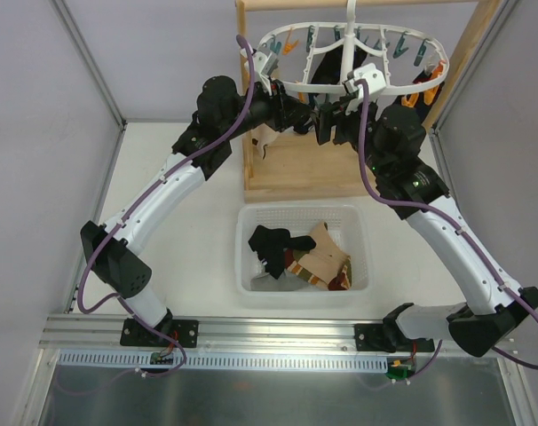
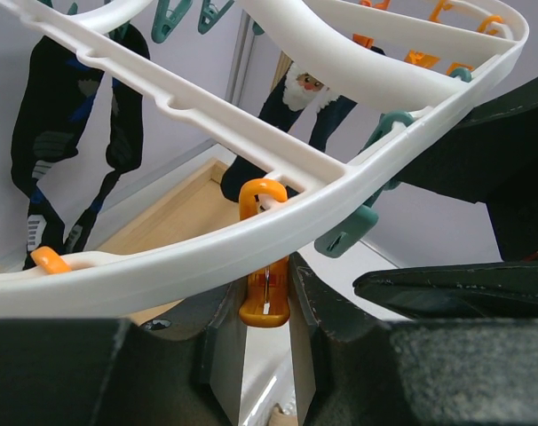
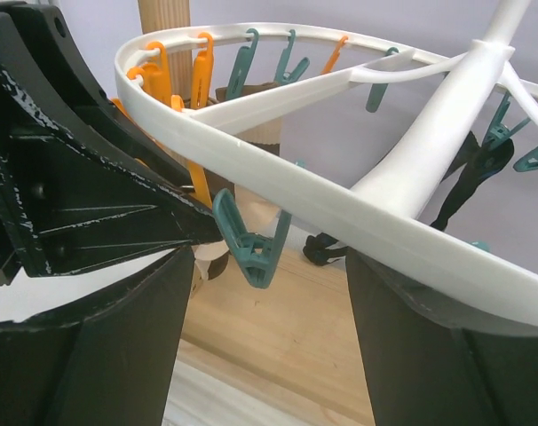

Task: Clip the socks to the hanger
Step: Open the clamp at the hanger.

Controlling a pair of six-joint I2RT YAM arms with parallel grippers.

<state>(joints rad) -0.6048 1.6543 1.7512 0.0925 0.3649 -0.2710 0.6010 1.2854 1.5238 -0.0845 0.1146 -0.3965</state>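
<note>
Closest to us, a metal rail (image 1: 278, 333) along the near edge carries the bases of both arms, and beyond it spreads the pale table (image 1: 198, 257). The left arm (image 1: 154, 200) and right arm (image 1: 455, 240) reach up and inward and meet under the hanger (image 1: 318, 87). This white oval ring hangs by its centre hook from the top bar of a wooden stand (image 1: 296, 169) at the far side of the table. Just in front of the stand's base sits a white mesh basket (image 1: 297, 208), between the two arms. In it we see a black sock (image 1: 271, 244) lying beside a tan sock (image 1: 322, 248), with more fabric under them that we cannot make out. On the hanger a dark sock with blue and white marks (image 2: 47, 142) is already pinned up, and another dark sock bearing a bearded face (image 2: 304, 93) hangs further along. The right gripper (image 3: 269, 302) has its jaws wide apart under the ring. A teal clothespin (image 3: 247, 244) dangles between them, touching neither finger. The left gripper (image 2: 265, 319) is pressed together on the lower end of an orange clothespin (image 2: 265, 302) that hooks over the ring's front rim.
</note>
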